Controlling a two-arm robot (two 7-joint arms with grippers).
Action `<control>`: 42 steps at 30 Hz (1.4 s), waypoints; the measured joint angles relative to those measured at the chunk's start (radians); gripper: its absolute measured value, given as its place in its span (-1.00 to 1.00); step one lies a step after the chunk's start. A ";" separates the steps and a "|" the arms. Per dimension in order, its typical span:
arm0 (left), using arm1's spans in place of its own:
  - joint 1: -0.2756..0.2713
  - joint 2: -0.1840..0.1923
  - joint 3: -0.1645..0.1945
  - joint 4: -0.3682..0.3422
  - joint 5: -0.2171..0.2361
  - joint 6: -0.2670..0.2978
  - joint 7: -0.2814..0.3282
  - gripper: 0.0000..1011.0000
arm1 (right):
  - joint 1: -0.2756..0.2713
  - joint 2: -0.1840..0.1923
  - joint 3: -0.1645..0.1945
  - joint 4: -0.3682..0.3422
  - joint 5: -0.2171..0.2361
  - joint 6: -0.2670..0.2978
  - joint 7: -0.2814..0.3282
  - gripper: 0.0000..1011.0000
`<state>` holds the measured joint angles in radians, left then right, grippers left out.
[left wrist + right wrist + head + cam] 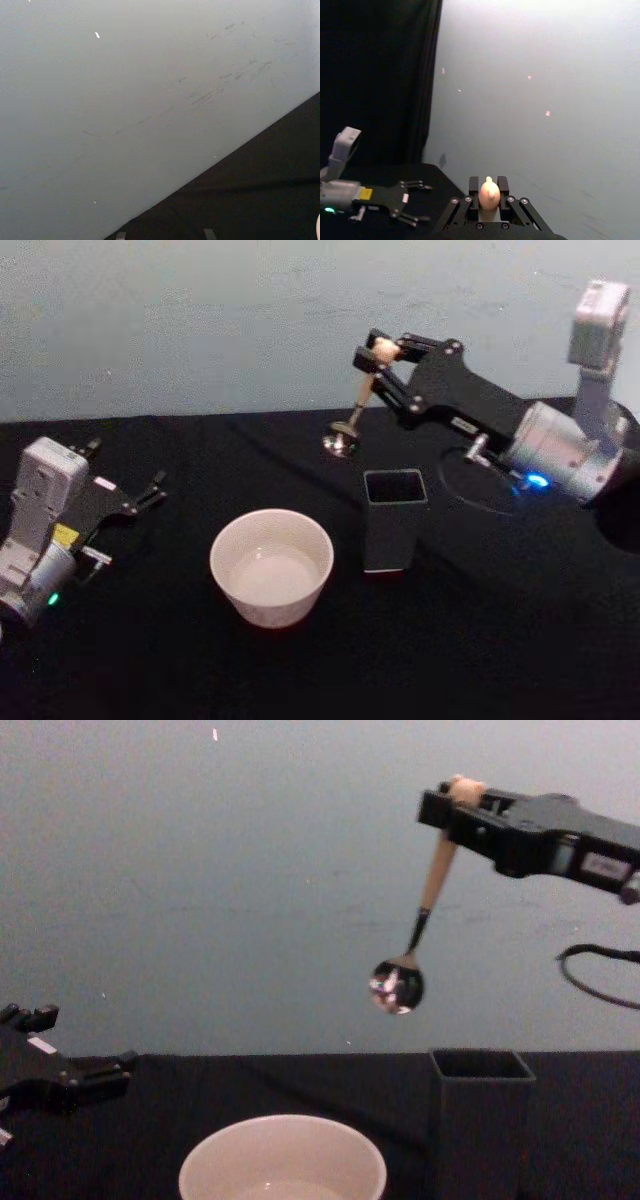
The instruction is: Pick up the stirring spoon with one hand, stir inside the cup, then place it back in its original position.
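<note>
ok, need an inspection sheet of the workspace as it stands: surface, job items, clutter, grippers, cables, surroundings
Surface: table under black cloth.
Job's things: stirring spoon held in the air, bowl down; cup upright, left of the holder box; the box is upright with no spoon in it.
Clutter: nothing seen.
Grippers: right gripper shut on the spoon's handle top; left gripper open, parked at the table's left.
Cables: black cable looping by the right arm.
Surroundings: plain pale wall; dark curtain.
</note>
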<state>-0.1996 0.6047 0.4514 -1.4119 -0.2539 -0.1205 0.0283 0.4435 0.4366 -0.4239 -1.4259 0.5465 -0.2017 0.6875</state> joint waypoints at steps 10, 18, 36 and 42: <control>0.000 0.000 0.000 0.000 0.000 0.000 0.000 0.98 | 0.041 -0.061 -0.080 0.065 -0.018 -0.014 0.042 -0.58; 0.000 0.000 0.000 0.000 0.000 0.000 0.000 0.98 | 0.049 -0.083 -0.140 0.126 -0.041 -0.010 0.068 -0.58; 0.000 0.000 0.000 0.000 0.000 0.000 0.000 0.98 | 0.058 -0.130 -0.191 0.249 -0.108 -0.062 0.069 -0.58; 0.000 0.000 0.000 0.000 0.000 0.000 0.000 0.98 | 0.063 -0.148 -0.196 0.287 -0.129 -0.087 0.074 -0.58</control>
<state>-0.1995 0.6047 0.4514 -1.4120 -0.2539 -0.1205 0.0283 0.5069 0.2884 -0.6203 -1.1392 0.4174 -0.2883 0.7613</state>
